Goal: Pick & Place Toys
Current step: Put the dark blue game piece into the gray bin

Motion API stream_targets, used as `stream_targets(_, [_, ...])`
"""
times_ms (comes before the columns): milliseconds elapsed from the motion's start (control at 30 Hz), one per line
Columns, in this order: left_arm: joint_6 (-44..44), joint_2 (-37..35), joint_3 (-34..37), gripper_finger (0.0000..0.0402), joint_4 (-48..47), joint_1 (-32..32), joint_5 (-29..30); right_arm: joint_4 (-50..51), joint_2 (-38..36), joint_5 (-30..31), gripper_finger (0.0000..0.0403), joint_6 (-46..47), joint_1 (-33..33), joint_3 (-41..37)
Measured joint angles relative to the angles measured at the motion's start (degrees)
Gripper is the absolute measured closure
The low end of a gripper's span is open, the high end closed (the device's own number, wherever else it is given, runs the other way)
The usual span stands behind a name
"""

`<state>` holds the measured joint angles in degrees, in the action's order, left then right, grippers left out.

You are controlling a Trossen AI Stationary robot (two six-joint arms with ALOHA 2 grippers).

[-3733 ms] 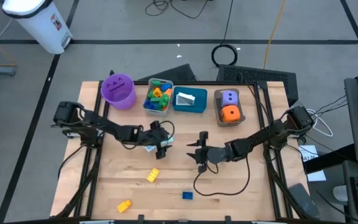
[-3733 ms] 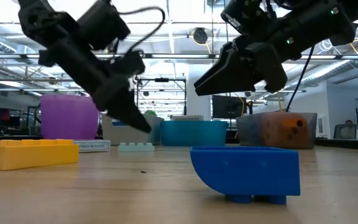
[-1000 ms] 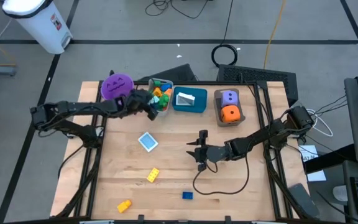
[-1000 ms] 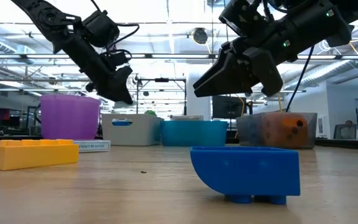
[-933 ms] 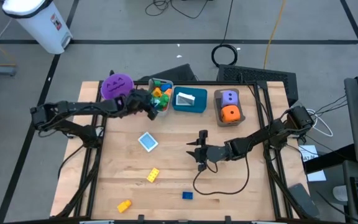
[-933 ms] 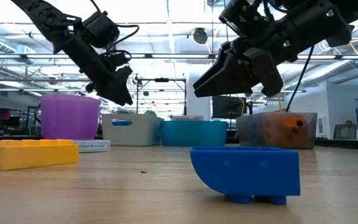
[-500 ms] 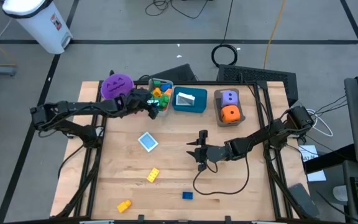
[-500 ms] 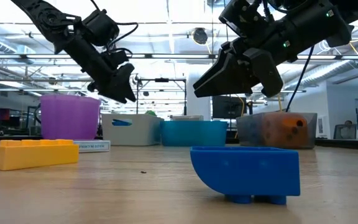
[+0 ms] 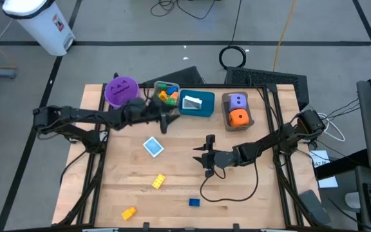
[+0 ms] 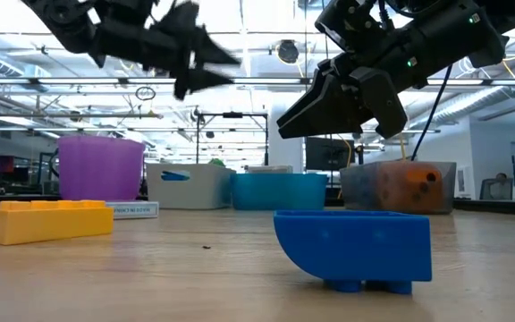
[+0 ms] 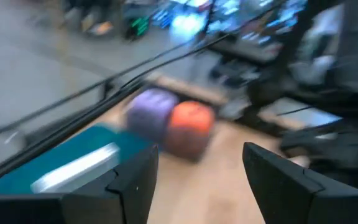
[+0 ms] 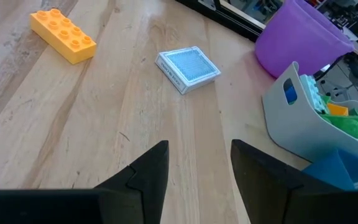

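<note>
Wooden table (image 9: 250,187), perhaps workshop beyond

overhead, table-level, two wrist views

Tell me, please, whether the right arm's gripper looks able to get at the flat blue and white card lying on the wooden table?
Probably yes. The right gripper stands open and empty over bare wood, and the flat blue and white card lies alone beside it with nothing between them. The left gripper hovers further back, by the grey bin.
</note>
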<state>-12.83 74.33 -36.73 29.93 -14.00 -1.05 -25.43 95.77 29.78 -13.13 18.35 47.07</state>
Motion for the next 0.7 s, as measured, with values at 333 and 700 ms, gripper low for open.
stream_targets(333, [8.07, 3.11, -0.03, 0.0158, 14.47, 18.2, -0.49, 0.0, 0.0, 0.0, 0.0236, 0.0, 0.0, -0.02])
stream_targets(700, [7.81, 12.63, 0.0, 0.0158, 20.48, 31.85, -0.44, 0.08, 0.0, -0.02, 0.0235, 0.0, 0.0, -0.09])
